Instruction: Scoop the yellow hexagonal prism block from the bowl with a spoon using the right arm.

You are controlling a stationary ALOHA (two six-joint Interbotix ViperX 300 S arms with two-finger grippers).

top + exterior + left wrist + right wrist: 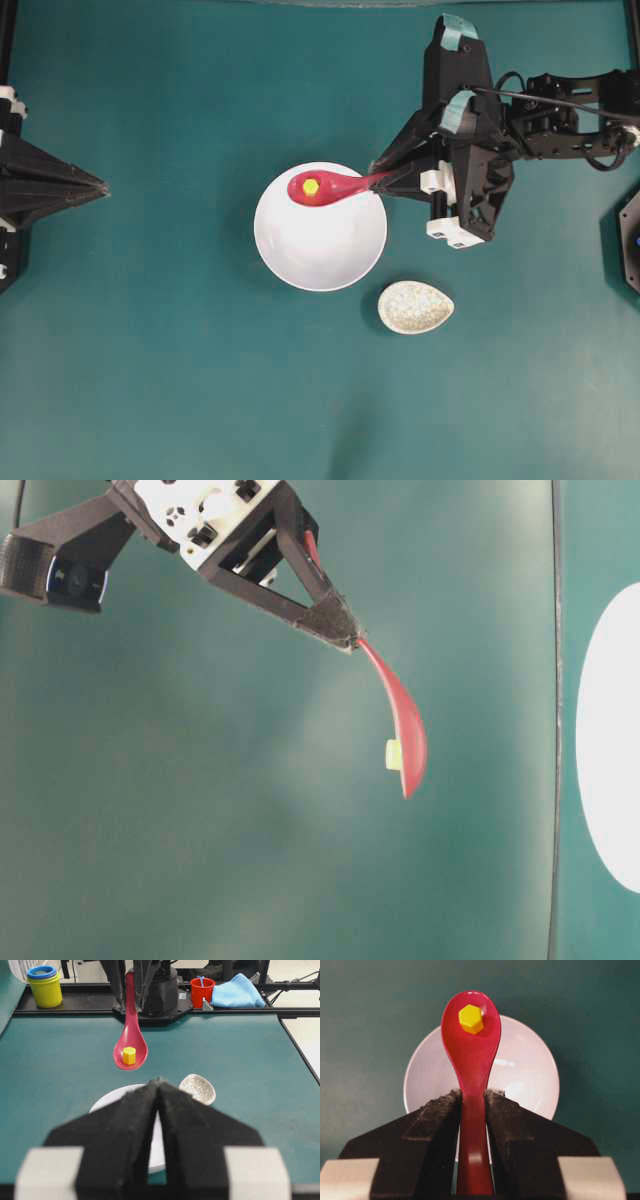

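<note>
Overhead: the right fingers [385, 180] pinch the spoon [325, 187] by its handle; the block [311, 186] sits in the scoop beyond their tips, over the bowl [320, 240]. The left fingers [100, 185] are well apart from it.

Left wrist: the left fingers [159, 1085] are pressed together on nothing.

Right wrist: the fingers [472, 1097] clamp the handle between them, with the block [470, 1019] ahead.
</note>
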